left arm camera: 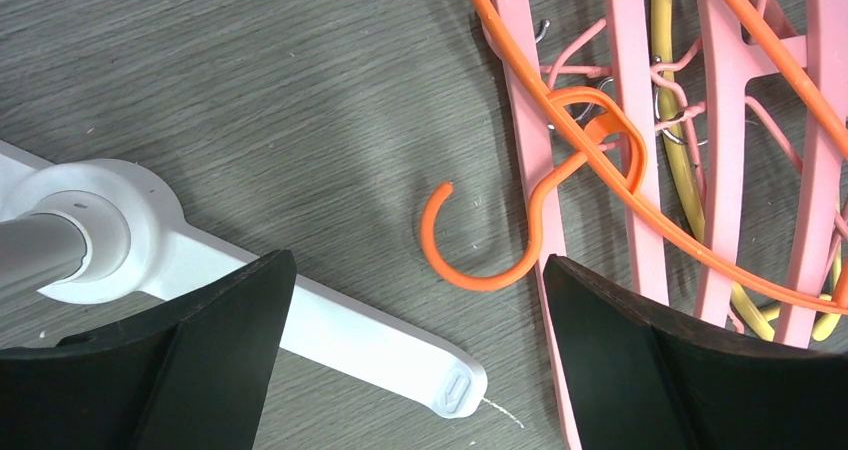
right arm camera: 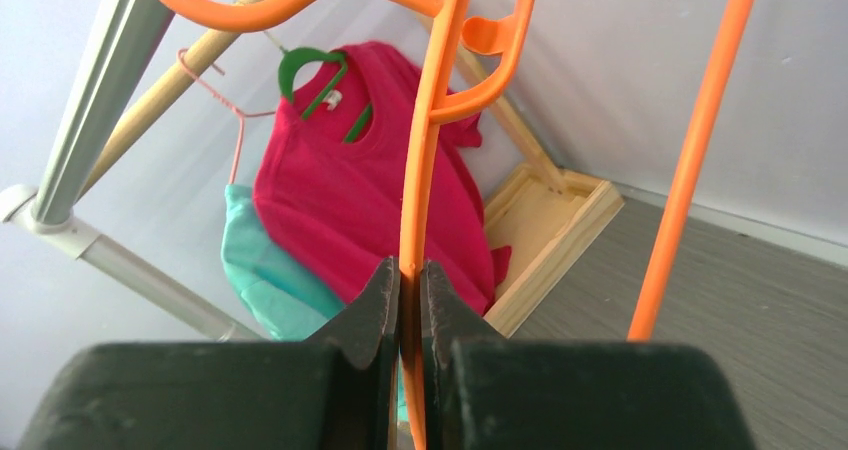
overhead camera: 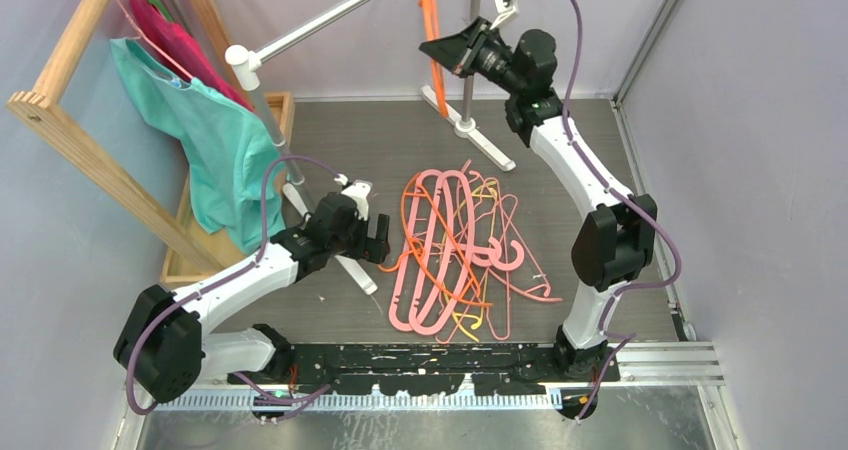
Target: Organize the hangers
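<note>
Our right tool (right arm camera: 410, 270) is raised at the back of the scene, its jaws pressed together on the thin vertical bar of an orange hanger (right arm camera: 420, 170). In the top view this hanger (overhead camera: 436, 85) hangs upright beside the vertical pole of the clothes rack, with its top up by the metal rail (overhead camera: 330, 15). We cannot tell whether its hook actually sits over the rail.

The rest of the hangers lie in a tangled pile (overhead camera: 460, 250) on the desk (overhead camera: 400, 130) between the two arms: thick pink ones, thin pink ones, orange and yellow.

Our left tool (left arm camera: 415, 270) is low over the desk at the pile's left edge, its jaws spread wide and holding nothing. Between its fingers we see the open hook of an orange hanger on the desk (left arm camera: 470, 270), which lies across a thick pink hanger (left arm camera: 525, 90). A yellow hanger (left arm camera: 662, 30) runs under the pink ones. The white foot of the rack (left arm camera: 330, 330) lies just beside the left finger.

At far left a wooden frame (overhead camera: 80, 30) carries a thin pink hanger (right arm camera: 225, 95), a teal garment (overhead camera: 215, 140) and a magenta shirt (right arm camera: 370, 190) on a green hanger (right arm camera: 315, 65).
</note>
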Tool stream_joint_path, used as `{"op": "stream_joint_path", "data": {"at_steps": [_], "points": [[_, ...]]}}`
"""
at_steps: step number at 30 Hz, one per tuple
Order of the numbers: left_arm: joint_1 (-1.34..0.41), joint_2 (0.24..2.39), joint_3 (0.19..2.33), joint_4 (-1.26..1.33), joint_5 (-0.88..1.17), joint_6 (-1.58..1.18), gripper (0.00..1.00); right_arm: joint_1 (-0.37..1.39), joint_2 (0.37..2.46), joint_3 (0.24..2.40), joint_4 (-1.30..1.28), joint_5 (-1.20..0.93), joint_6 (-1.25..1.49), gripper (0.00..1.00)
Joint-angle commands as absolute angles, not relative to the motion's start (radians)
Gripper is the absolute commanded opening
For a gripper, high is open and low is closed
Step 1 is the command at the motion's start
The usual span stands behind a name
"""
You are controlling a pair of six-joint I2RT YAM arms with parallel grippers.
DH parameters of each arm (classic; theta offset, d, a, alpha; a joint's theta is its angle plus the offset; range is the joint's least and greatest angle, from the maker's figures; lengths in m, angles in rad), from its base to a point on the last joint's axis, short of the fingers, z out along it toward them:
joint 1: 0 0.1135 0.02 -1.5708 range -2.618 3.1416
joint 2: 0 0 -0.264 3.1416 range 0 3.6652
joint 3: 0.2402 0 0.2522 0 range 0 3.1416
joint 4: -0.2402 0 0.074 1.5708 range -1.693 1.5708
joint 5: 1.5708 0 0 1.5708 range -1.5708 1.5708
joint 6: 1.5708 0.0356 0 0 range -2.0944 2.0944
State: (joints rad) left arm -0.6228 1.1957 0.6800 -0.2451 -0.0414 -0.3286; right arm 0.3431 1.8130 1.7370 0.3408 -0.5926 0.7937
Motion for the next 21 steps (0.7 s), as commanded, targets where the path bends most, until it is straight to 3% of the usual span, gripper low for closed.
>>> {"op": "stream_joint_path", "data": {"at_steps": [1, 3, 10, 21], "points": [[-0.624, 1.179, 0.71, -0.241, -0.066, -0.337, 0.98, 0.288, 1.844, 1.735, 0.368, -0.63, 0.862, 0.02], [-0.623, 1.181, 0.715, -0.242, -0.067, -0.338, 0.98, 0.276, 1.852, 1.737, 0.369, -0.64, 0.861, 0.07], [-0.624, 1.189, 0.719, -0.241, -0.065, -0.339, 0.98, 0.251, 1.841, 1.71, 0.361, -0.649, 0.869, 0.58], [-0.624, 1.186, 0.707, -0.24, -0.068, -0.336, 0.98, 0.219, 1.582, 1.427, 0.368, -0.535, 0.715, 0.87]]}}
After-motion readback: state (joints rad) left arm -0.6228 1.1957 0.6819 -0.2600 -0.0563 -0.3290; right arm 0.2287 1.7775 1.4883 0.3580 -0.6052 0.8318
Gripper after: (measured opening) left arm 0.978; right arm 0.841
